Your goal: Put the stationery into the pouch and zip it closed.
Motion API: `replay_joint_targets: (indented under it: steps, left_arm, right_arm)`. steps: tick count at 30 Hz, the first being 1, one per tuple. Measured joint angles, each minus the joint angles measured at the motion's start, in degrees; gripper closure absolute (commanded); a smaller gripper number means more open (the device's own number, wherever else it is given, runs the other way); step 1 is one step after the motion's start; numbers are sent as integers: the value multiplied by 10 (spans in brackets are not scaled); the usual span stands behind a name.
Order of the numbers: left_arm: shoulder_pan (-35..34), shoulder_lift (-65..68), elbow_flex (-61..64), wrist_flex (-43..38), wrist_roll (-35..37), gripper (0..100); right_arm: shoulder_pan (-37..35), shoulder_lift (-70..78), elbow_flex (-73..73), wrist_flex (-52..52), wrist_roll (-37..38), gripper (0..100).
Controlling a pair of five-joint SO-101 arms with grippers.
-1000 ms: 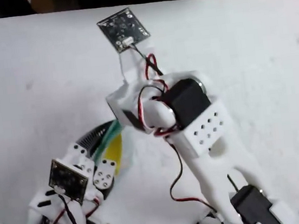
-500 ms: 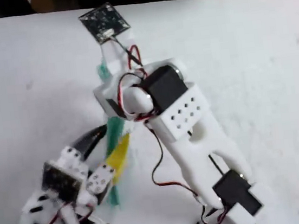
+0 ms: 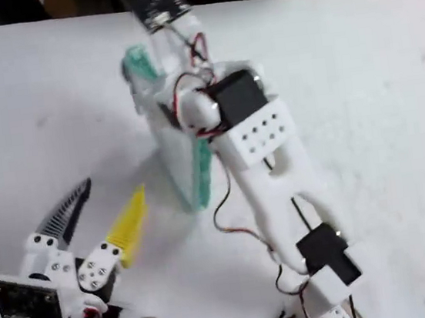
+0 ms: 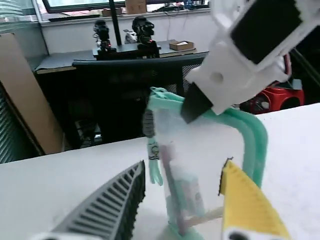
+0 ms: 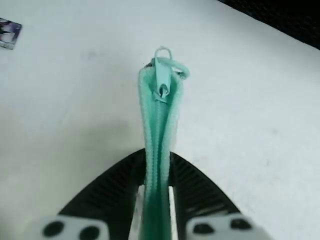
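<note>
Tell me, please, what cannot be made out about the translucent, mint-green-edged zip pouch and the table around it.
1. Contents of the pouch: left wrist view, blurred shapes behind its cloudy wall; which items they are is unclear.
2. Pouch's middle: high view, covered by the white right arm.
3. Pouch's held end: right wrist view, hidden inside the shut right gripper.
4. Small dark card: right wrist view, cut by the edge, too small to identify.

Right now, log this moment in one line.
left tool: open | right tool: shut on pouch | pouch: upright, stationery inside
</note>
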Motion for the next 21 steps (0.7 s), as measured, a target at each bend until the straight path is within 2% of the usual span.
replay_joint_targets:
  steps: [5, 13, 16, 21]
  left_arm:
    - [-26, 0, 10, -11, 0, 740]
    - [-30, 1, 137, -121, 0, 740]
    - [-30, 1, 165, -146, 0, 740]
    - [-30, 2, 206, -182, 0, 740]
  right_arm:
    - [84, -5, 49, -4, 0, 982]
    - [257, -9, 233, -61, -1, 982]
    - [284, -9, 328, -96, -1, 982]
    - [286, -9, 499, -184, -1, 982]
